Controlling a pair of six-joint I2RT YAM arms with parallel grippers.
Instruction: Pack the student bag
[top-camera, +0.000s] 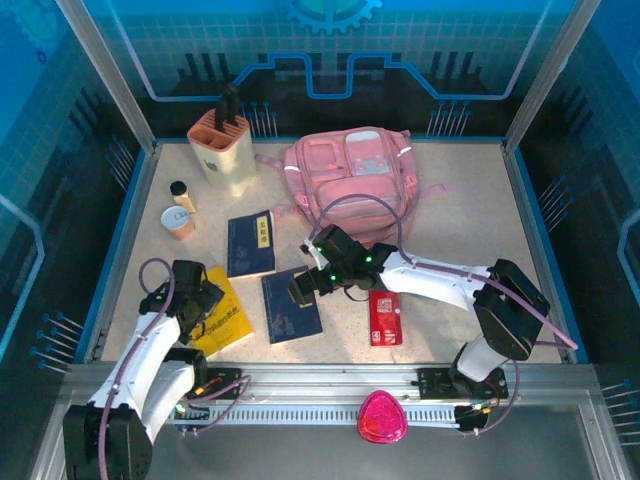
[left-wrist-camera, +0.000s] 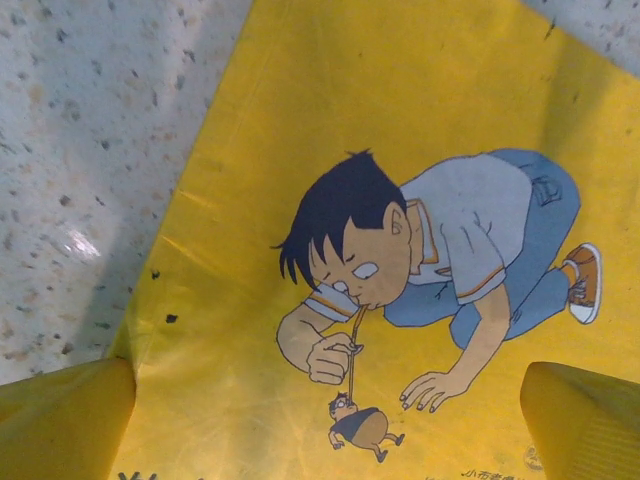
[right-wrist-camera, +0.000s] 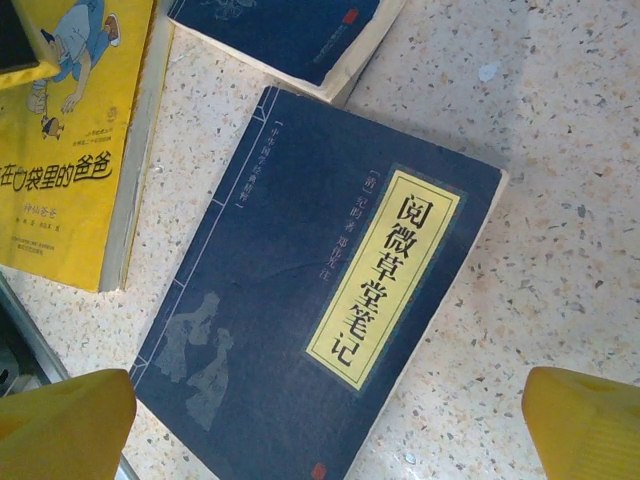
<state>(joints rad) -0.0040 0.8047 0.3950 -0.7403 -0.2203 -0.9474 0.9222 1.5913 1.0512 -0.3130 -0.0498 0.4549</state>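
Observation:
The student bag (top-camera: 350, 185), a pink backpack, lies at the back centre of the table, its front pockets facing up. My left gripper (top-camera: 200, 300) hovers open just above a yellow picture book (top-camera: 228, 322); in the left wrist view its yellow fingertips (left-wrist-camera: 60, 420) flank the cartoon cover (left-wrist-camera: 400, 150), and nothing is between them. My right gripper (top-camera: 305, 288) hangs open over a dark blue book (top-camera: 292, 308). That book's yellow title label (right-wrist-camera: 385, 275) lies below the open fingers (right-wrist-camera: 585, 425).
A second dark blue book (top-camera: 250, 243) lies behind the first. A red packet (top-camera: 385, 317) sits right of it. A beige holder (top-camera: 225, 150), a small bottle (top-camera: 180, 192) and a cup (top-camera: 180, 221) stand at back left. A pink object (top-camera: 381, 417) rests on the front rail.

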